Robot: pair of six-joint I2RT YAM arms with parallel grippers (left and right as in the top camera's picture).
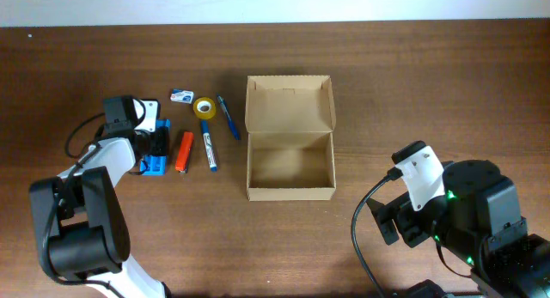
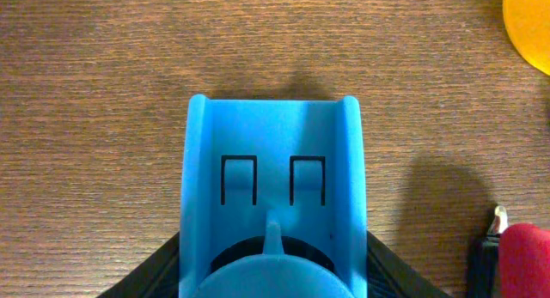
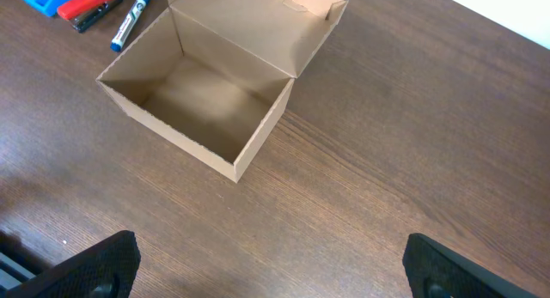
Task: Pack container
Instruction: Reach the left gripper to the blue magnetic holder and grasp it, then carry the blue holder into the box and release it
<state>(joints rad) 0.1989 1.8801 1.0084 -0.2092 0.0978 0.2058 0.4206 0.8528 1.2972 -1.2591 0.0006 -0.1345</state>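
- Left wrist view: left end effector (image 2: 275, 255) straddles the blue item (image 2: 273, 178) lengthwise; whether it grips cannot be told.
- Open box (image 1: 290, 192) stands on the tabletop (image 1: 387, 75) to its right, past the pens (image 1: 209, 150).
- Right end effector (image 3: 271, 246), beyond the box, gapes empty.

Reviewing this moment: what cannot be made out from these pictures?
- Left wrist: the blue plastic block hides the fingertips of the left gripper; grip unclear.
- Overhead: print on the small white-and-blue eraser is too small.
- Right wrist: the bottom edge cuts off all but the fingertips of the right gripper.
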